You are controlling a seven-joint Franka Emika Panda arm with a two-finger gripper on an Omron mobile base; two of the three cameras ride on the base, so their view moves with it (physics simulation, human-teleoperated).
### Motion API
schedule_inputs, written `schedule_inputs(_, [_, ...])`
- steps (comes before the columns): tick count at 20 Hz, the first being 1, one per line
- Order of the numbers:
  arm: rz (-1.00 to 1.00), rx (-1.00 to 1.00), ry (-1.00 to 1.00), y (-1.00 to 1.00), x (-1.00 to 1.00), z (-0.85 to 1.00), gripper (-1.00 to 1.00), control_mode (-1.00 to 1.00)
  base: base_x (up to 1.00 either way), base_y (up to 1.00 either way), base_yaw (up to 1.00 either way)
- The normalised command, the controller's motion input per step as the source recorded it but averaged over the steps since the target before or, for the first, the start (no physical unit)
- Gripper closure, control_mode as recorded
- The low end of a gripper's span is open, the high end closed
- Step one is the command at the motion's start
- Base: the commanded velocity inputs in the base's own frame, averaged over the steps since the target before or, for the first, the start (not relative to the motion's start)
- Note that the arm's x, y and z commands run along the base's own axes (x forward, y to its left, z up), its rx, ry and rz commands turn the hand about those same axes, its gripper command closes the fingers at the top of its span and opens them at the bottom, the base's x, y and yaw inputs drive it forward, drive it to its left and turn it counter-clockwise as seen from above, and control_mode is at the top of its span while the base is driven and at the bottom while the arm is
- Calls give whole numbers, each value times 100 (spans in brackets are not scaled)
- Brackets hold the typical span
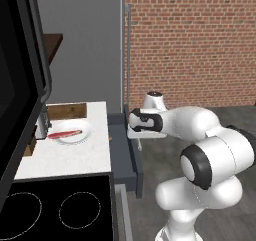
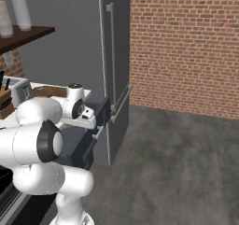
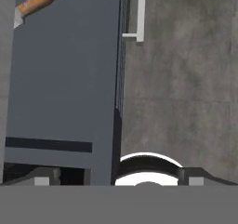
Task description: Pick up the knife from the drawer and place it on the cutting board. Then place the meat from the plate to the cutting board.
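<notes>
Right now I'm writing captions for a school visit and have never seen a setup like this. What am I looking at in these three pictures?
It is a simulated kitchen with a white robot arm on a driving base. Two pictures come from cameras on the base, behind the arm to its left and right. The third looks down from the hand itself, over the open drawer, where the knife lies at one corner. On the counter, the meat lies on the plate before the cutting board. The gripper holds nothing; whether its fingers are open is unclear.

kitchen: stovetop, counter, fridge, knife block, brick wall.
</notes>
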Motion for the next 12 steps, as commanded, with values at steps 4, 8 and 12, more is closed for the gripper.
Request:
schedule_inputs(4, [0, 0, 0, 0, 27, -33, -100, -100, 0, 0, 0])
schedule_inputs(8, [0, 0, 0, 0, 26, -33, -100, -100, 0, 0, 0])
schedule_inputs(12, [0, 0, 0, 13, 40, -29, -100, -100, 0, 0, 0])
